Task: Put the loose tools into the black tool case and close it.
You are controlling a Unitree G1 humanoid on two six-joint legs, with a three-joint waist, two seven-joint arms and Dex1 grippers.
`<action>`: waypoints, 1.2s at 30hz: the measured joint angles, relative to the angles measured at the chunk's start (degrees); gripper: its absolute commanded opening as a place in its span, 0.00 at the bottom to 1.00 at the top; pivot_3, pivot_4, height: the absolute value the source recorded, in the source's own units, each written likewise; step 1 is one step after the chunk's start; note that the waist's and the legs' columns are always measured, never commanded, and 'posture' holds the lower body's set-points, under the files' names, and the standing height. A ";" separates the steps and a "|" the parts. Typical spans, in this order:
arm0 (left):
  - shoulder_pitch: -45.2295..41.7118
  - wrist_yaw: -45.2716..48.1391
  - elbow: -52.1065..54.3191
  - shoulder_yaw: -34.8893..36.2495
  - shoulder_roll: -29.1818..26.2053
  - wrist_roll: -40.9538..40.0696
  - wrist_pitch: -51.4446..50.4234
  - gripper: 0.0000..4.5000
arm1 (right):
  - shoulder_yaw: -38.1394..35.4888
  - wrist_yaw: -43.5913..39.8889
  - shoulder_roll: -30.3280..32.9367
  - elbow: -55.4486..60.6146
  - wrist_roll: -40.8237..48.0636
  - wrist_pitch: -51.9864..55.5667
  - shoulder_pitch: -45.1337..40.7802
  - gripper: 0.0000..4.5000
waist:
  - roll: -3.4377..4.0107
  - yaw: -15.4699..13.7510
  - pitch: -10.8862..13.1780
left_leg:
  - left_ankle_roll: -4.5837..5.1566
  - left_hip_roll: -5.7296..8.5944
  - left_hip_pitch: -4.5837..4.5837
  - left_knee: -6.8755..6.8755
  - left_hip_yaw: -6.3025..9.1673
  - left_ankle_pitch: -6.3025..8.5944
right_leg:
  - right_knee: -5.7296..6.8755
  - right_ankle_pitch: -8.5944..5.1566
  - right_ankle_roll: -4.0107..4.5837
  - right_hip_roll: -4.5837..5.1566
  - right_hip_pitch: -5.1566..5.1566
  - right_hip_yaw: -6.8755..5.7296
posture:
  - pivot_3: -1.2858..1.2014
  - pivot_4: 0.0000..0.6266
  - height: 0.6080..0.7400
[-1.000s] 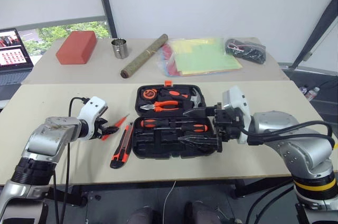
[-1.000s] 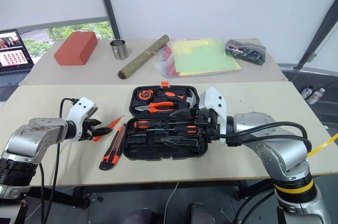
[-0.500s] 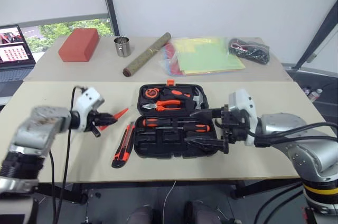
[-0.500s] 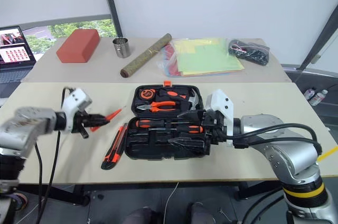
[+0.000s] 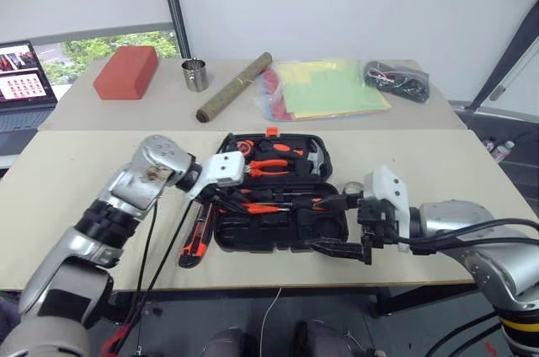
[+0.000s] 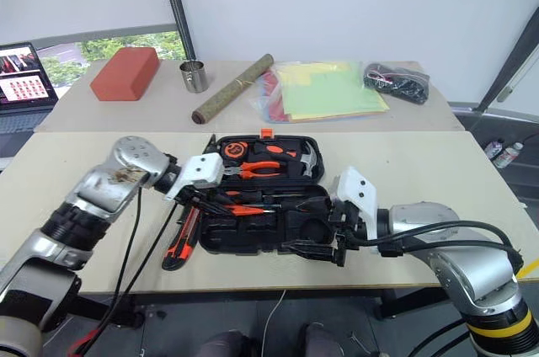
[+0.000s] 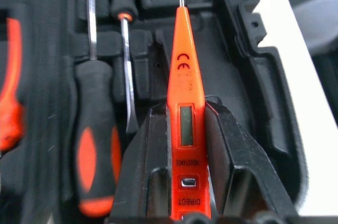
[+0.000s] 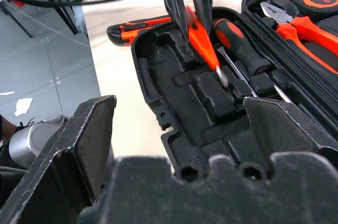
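Note:
The black tool case (image 5: 278,245) lies open on the near table, lid at the back. Two orange-and-black screwdrivers (image 7: 95,145) rest in its front half. My left gripper (image 5: 234,199) hangs over that half, shut on the slim orange tester pen (image 7: 182,102), whose tip points along the case towards the right. Its fingers (image 7: 232,166) press on both sides of the pen. The orange-black utility knife (image 5: 195,239) lies on the table just left of the case. My right gripper (image 5: 334,224) stands open at the case's right front corner, nothing between its fingers (image 8: 79,139).
Pliers (image 5: 261,170), a small hammer (image 5: 312,155) and a tape measure (image 5: 240,148) sit in the lid. On the far table are a red block (image 5: 126,71), a metal cup (image 5: 195,75), a rolled mat (image 5: 232,87), coloured folders (image 5: 324,87), a black cable bundle (image 5: 392,79) and a laptop (image 5: 25,79).
My left gripper closed on the tester pen, lifted it off the table left of the case and swung right over the case. My right gripper sank a little towards the case's front corner.

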State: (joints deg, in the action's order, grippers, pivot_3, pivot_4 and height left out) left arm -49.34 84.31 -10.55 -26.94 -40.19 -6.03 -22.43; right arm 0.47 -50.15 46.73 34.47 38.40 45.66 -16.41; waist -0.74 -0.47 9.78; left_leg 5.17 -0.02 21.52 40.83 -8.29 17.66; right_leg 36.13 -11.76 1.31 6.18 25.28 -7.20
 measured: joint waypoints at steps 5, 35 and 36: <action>-2.71 0.00 -5.21 -2.01 2.36 3.96 -1.15 0.10 | -1.65 2.64 -0.34 1.30 0.27 0.01 1.40 1.00 | -0.01 -0.18 0.00 | 0.04 -0.01 0.02 0.04 0.07 0.00 | -0.01 -0.01 -0.03 0.07 -0.02 0.00 | 0.52 0.24 0.97; 7.16 -7.10 -6.95 13.53 8.71 -9.20 -4.78 0.01 | -3.01 5.23 -1.54 2.16 0.87 -0.28 4.01 1.00 | 0.01 -0.55 -0.02 | 0.31 -0.02 0.36 0.45 0.30 -0.01 | -0.02 0.17 -0.04 0.14 -0.04 -0.07 | 0.52 0.24 0.97; 7.16 -7.57 -7.57 13.62 9.26 -9.20 -4.64 0.01 | -3.01 5.23 -1.54 2.16 0.87 -0.28 3.97 1.00 | 0.01 -0.47 -0.02 | 0.31 -0.02 0.34 0.45 0.29 -0.01 | -0.01 0.19 -0.01 0.13 -0.04 -0.06 | 0.52 0.24 0.97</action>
State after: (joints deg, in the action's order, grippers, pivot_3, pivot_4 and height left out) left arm -42.18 76.74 -18.12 -13.32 -30.92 -15.23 -27.08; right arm -2.53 -44.93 45.19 36.63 39.27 45.39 -12.44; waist -0.73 -0.94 9.76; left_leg 5.48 -0.04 21.87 41.28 -8.00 17.65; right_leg 36.13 -11.57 1.30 6.32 25.24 -7.27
